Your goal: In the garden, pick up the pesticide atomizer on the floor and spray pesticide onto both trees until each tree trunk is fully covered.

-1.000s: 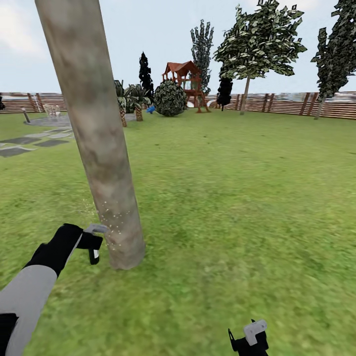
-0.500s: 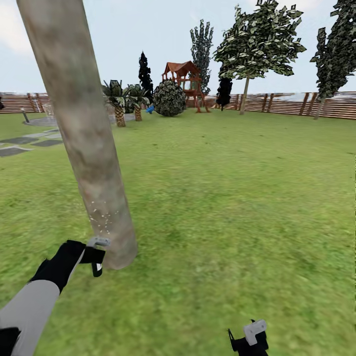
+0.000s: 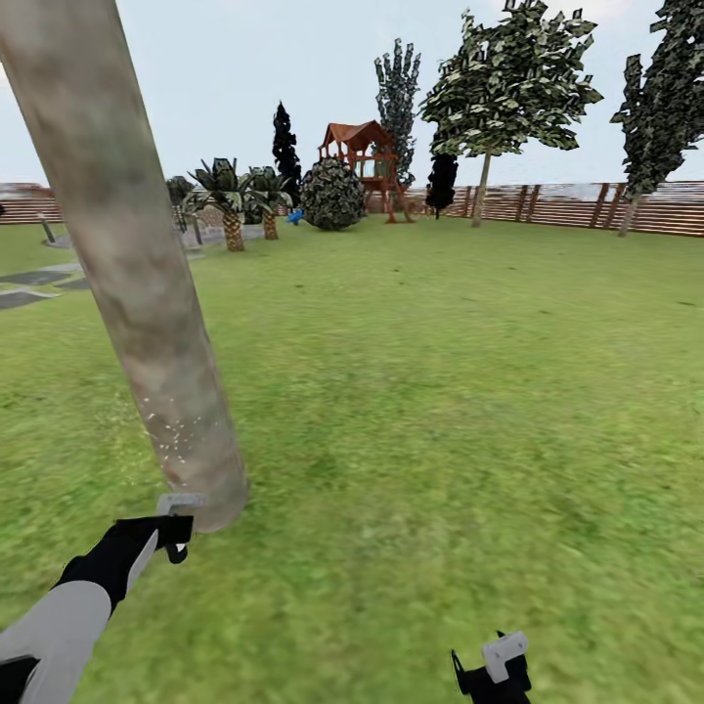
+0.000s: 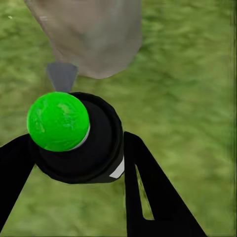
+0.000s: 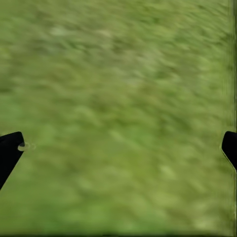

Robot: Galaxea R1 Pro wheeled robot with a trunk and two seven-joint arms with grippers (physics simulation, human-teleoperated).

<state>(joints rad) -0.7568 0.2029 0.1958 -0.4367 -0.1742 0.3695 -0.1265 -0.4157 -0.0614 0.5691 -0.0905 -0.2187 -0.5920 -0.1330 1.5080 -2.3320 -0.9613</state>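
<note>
The pesticide atomizer [image 4: 79, 143], a black bottle with a green knob and a grey nozzle, is gripped in my left gripper [image 4: 79, 165]. Its nozzle points at the foot of a thick pale tree trunk [image 3: 137, 274] rising from the lawn right in front of it. In the head view my left gripper [image 3: 176, 536] hovers just before the trunk's base, and fine white specks dot the bark above it. A second tree [image 3: 508, 83] with a mottled green crown stands far off by the fence. My right gripper [image 3: 494, 670] hangs low over grass, fingers wide apart in the right wrist view [image 5: 120, 148].
Brown slat fence [image 3: 587, 205] rings the lawn. A red playhouse [image 3: 360, 156], round bush [image 3: 332, 194], short palms [image 3: 230, 200] and dark conifers stand at the far side. Grey paving [image 3: 29, 288] lies at the left. Open grass spreads to the right.
The view has shifted: the near trunk now sits further left and leans more. My left gripper with the atomizer sits lower in the picture, still at the trunk's base. The right gripper is unchanged.
</note>
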